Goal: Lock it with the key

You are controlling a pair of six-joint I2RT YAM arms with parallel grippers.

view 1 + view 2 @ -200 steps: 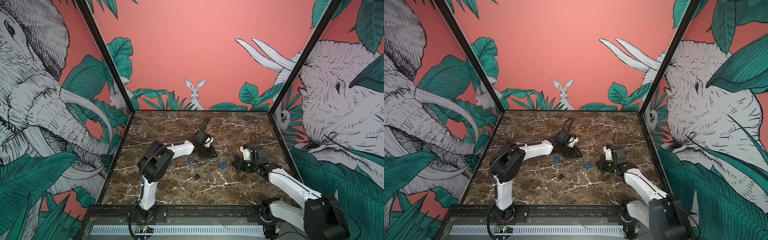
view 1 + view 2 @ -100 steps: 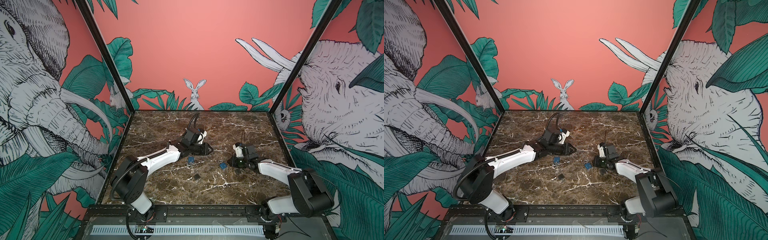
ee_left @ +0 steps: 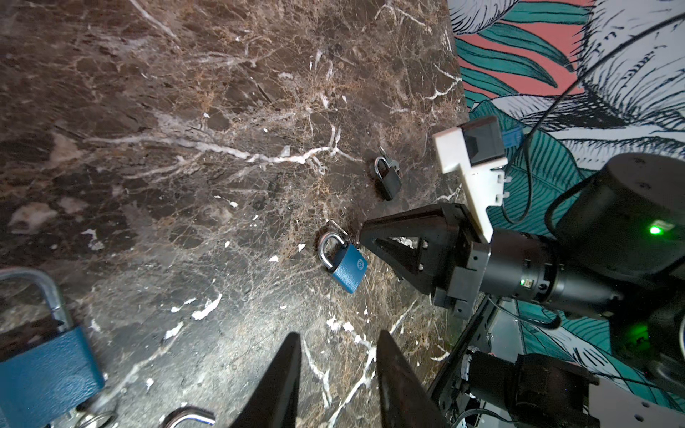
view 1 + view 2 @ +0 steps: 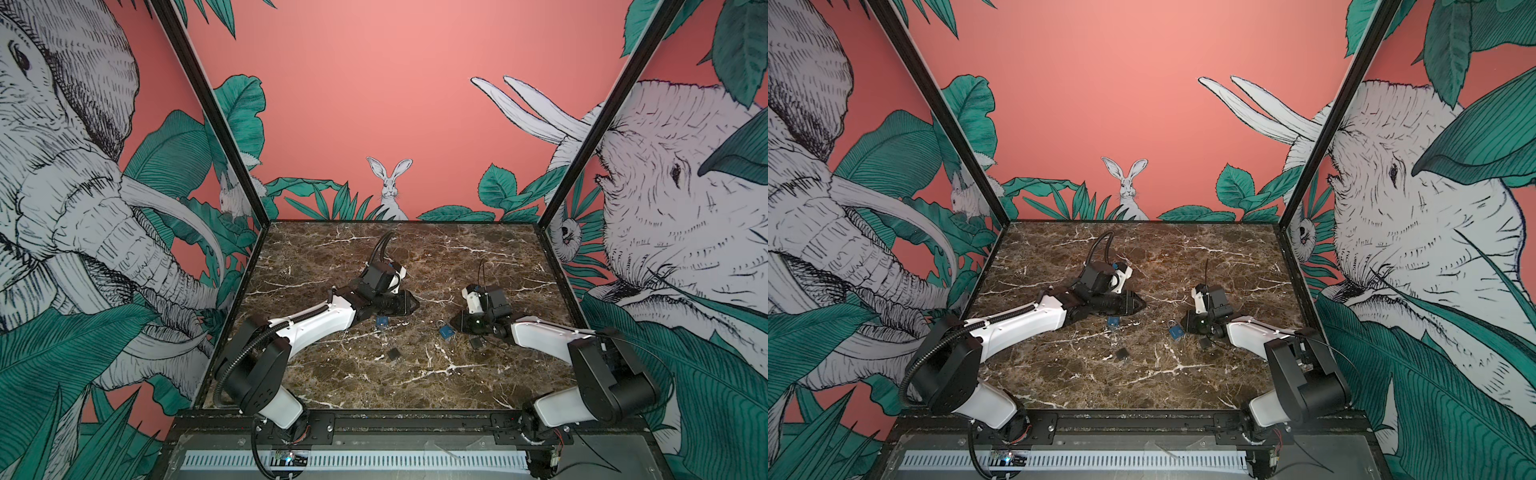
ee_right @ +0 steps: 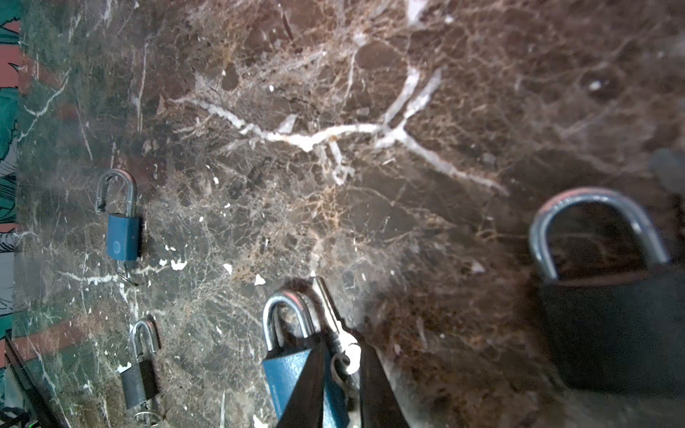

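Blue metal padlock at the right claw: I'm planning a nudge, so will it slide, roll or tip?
The blue metal padlock probably slides rather than rolls: it lies flat on the glossy brown marble table. Its steel shackle suggests weight for its size. The loose silver key beside it may get dragged along.

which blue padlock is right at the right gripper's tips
The blue padlock with a key lying beside its shackle, right at the right gripper; the other blue padlock lies well apart from it.
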